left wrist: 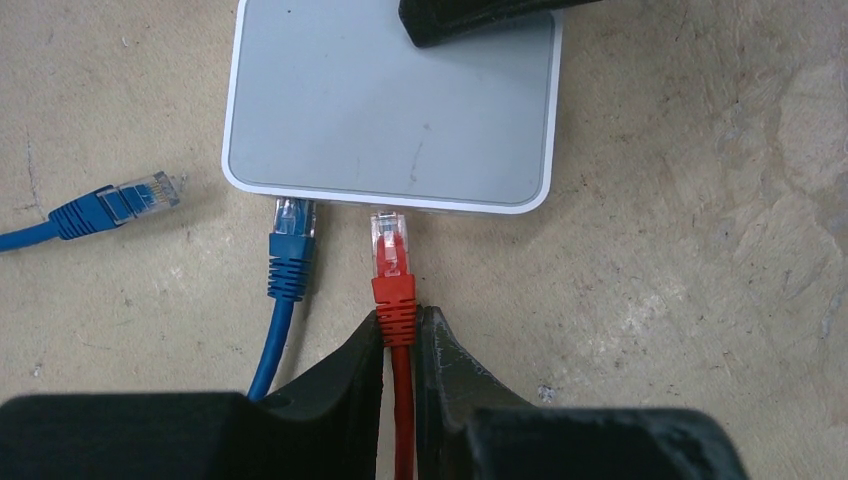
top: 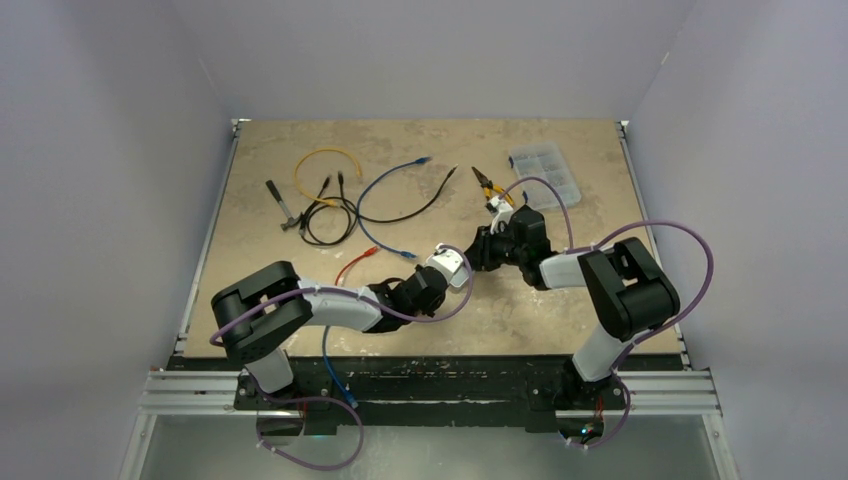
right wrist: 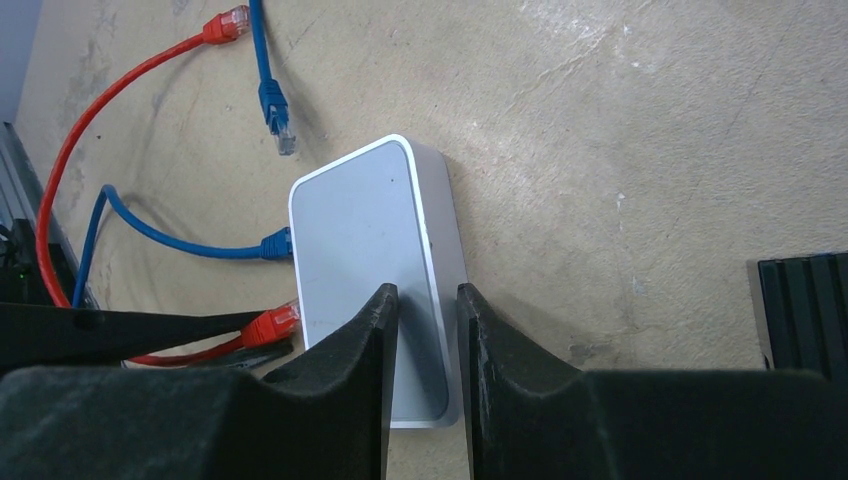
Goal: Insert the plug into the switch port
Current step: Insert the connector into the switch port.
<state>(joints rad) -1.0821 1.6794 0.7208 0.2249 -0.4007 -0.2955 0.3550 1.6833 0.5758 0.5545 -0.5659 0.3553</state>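
One blue plug point(left wrist: 293, 222) already sits in the switch point(left wrist: 390, 110), mid-frame in the left wrist view. The red plug point(left wrist: 390, 245) is just beside it, nose at the port edge, not seated by the look of it. Left claw point(left wrist: 400, 332) pinches it right behind the boot. Right claw point(right wrist: 425, 300) is nearly closed over the switch's end, can't tell if it grips. Next up, I'd guess: a straight push in. The clear organizer box point(top: 545, 172) is in the upper right of the top view, contents too small to make out.

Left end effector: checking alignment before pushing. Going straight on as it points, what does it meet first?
The left end effector would drive its red plug into the switch, beside the nearer blue plug; port alignment unclear.
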